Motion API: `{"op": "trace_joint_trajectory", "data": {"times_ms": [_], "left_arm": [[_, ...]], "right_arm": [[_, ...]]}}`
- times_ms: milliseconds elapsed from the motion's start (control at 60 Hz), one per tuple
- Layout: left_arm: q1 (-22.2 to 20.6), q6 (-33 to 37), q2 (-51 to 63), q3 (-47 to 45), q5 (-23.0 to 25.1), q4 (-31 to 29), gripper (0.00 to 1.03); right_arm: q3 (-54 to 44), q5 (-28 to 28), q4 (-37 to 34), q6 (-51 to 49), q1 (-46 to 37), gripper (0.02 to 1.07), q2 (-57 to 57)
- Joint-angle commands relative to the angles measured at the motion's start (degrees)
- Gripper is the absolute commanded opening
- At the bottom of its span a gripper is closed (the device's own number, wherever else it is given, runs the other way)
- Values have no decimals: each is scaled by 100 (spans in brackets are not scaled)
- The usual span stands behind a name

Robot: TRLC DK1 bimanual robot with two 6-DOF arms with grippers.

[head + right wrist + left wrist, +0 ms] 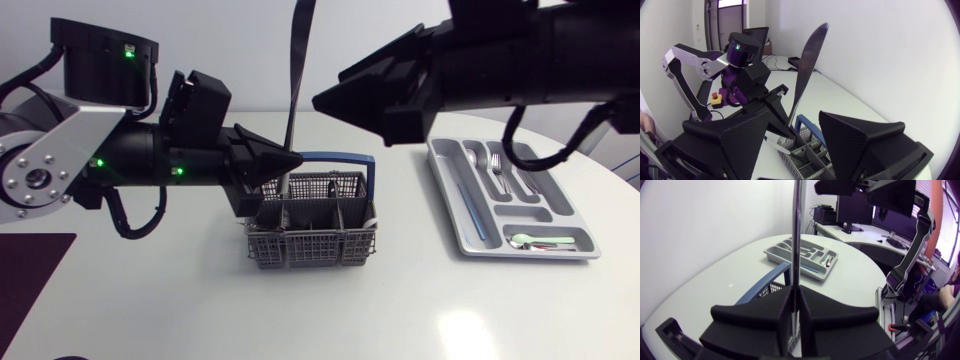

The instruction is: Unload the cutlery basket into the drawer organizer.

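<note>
Left gripper (pixel 290 160) jaws clamp the knife (pixel 298 70) upright above the cutlery basket (pixel 315 235). Right gripper (pixel 325 100) jaws gape at 1 o'clock, likely awaiting handover. Drawer organizer (pixel 590 245) lies at 3 o'clock on the counter (pixel 400 300).

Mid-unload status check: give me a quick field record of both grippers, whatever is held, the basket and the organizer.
left gripper: shut on a long metal knife, blade pointing up
knife position: above the grey plastic cutlery basket with a blue handle, lower end near its back compartments
right gripper: fingers open, empty, hovering above the basket's organizer side
organizer: grey drawer organizer tray at my right, holding metal forks and a green-handled spoon
basket contents: some other cutlery visible
</note>
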Motion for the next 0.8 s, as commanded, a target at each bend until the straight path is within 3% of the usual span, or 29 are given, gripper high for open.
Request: {"op": "trace_joint_trajectory", "data": {"times_ms": [0,117,300,450,583,717,783], "left_arm": [[47,-577,95,166,96,211,3],[232,-1087,157,219,289,422,3],[337,-1324,288,236,360,606,3],[557,-1570,455,263,711,765,3],[742,-1711,561,307,1028,853,3],[768,-1790,578,289,1230,923,3],[777,-1851,587,289,1423,967,3]], "right_arm": [[31,18,223,398,-9,77,250],[189,27,416,582,-9,70,689],[356,27,680,723,70,70,1111],[549,27,812,723,114,65,1427],[655,10,944,723,132,52,1700],[734,-96,1023,714,132,51,1884],[787,-184,1032,714,132,46,1963]]}}
